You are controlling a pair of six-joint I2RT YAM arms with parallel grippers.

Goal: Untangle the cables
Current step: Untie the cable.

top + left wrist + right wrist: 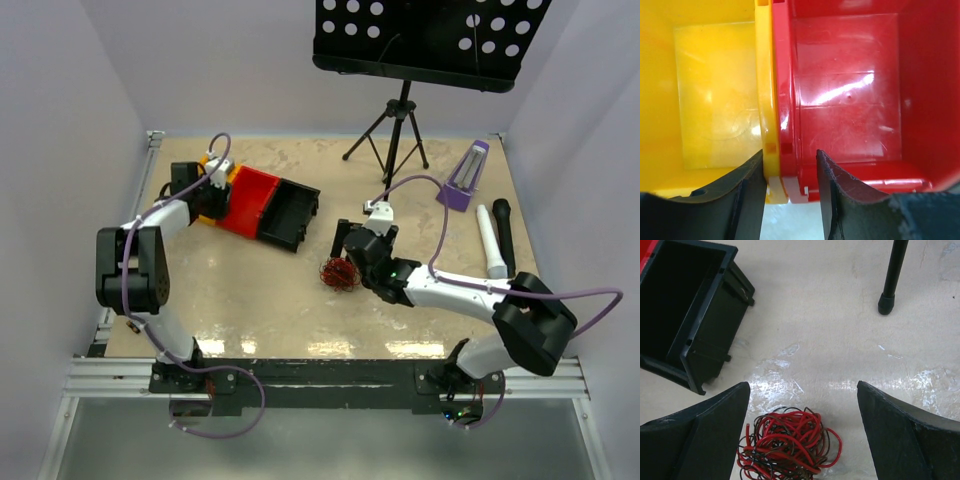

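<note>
The cables lie as one tangled ball of thin red and dark wires on the table, also in the right wrist view. My right gripper is open, its fingers spread wide just above and around the far side of the ball, not touching it. My left gripper is far left at the bins. In the left wrist view its jaws straddle the joined walls of the yellow bin and the red bin.
A black bin adjoins the red bin and shows in the right wrist view. A music stand's tripod stands at the back, one foot toward the cables. A purple metronome, a white microphone and a black one lie right.
</note>
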